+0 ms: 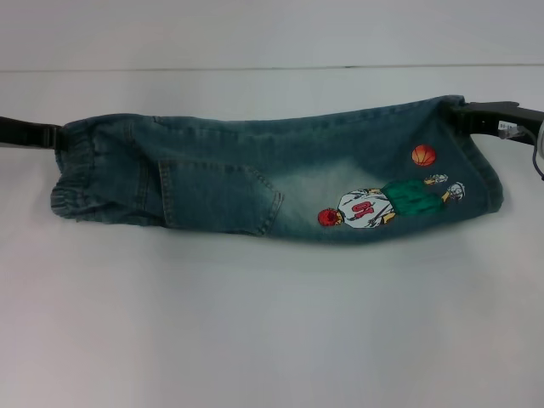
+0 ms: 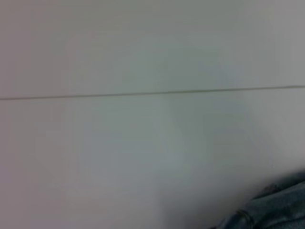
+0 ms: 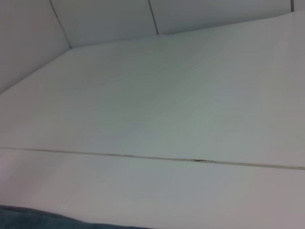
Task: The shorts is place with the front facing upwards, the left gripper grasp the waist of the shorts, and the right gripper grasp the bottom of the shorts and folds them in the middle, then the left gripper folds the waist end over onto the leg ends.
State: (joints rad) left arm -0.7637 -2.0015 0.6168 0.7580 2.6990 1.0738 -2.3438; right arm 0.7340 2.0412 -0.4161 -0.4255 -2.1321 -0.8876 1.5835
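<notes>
The blue denim shorts (image 1: 255, 170) stretch across the middle of the head view, folded lengthwise with the cartoon basketball-player patch (image 1: 374, 204) facing up. The gathered waist (image 1: 72, 183) is at the left end, and my left gripper (image 1: 53, 136) grips its upper corner. The bottom of the shorts (image 1: 480, 161), the leg ends, is at the right, and my right gripper (image 1: 463, 115) holds its upper corner. The top edge runs taut between the two grippers and the cloth sags below it. A strip of denim (image 2: 271, 210) shows in the left wrist view, and another strip of denim (image 3: 38, 219) in the right wrist view.
The shorts are over a white table (image 1: 272, 323). A thin seam (image 1: 255, 68) crosses the table behind them, and pale wall panels (image 3: 105, 19) rise beyond it.
</notes>
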